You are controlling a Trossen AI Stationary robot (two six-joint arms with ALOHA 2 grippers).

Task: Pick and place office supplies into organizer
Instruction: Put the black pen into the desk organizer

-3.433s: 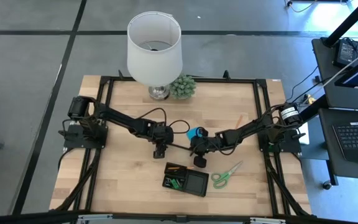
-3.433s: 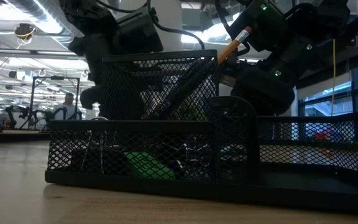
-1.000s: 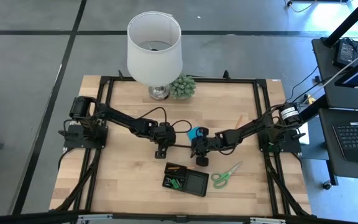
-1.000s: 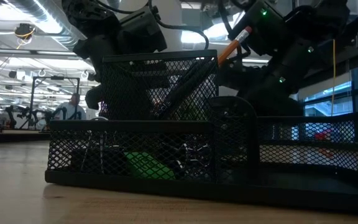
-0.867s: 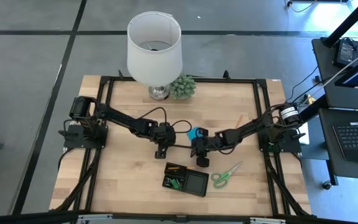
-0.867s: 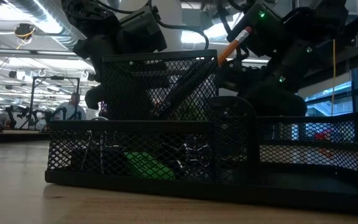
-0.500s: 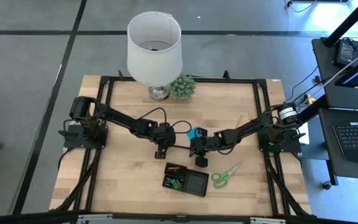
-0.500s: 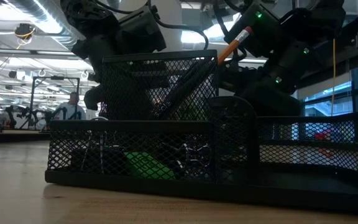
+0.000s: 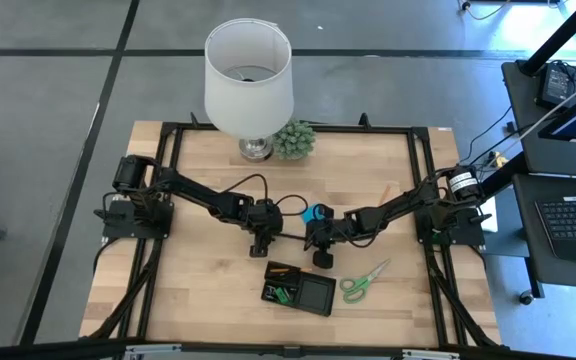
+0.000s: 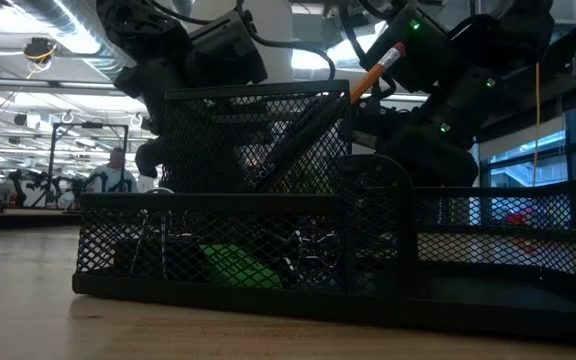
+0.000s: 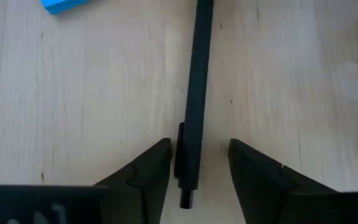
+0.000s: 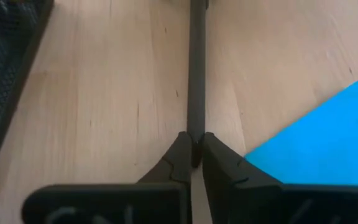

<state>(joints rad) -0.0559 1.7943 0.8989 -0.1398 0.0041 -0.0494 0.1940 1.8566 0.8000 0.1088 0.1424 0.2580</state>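
Note:
A black pen (image 9: pixel 288 236) lies on the table between my two grippers. My right gripper (image 12: pixel 196 138) is shut on one end of it. My left gripper (image 11: pixel 199 144) is open, its fingers standing on either side of the pen's clip end (image 11: pixel 188 177) without touching it. The blue sticky-note pad (image 9: pixel 316 213) lies just beyond the pen. The black mesh organizer (image 9: pixel 298 290) sits nearer the table's near edge, with an orange pencil (image 10: pixel 373 70) leaning in its tall cup and a green piece (image 10: pixel 233 268) in a low compartment. Green-handled scissors (image 9: pixel 363 282) lie to its right. My right gripper pinches the pen's end (image 12: pixel 196 127) between its two fingertips (image 12: pixel 180 149). The fingers come from the table's right, slanting down, and lie along the pen. The rest of the pen runs away from them toward my left gripper, low over the wood; whether it rests there I cannot tell.
A white lamp (image 9: pixel 249 70) and a small green plant (image 9: pixel 294 140) stand at the far edge. A loose orange pencil (image 9: pixel 383 190) lies far right. The organizer's mesh wall (image 12: pixel 5 62) is close beside the right gripper. Bare wood spreads on the table's left half.
My right gripper has moved down to the table. The left gripper has edged a little toward the table's right.

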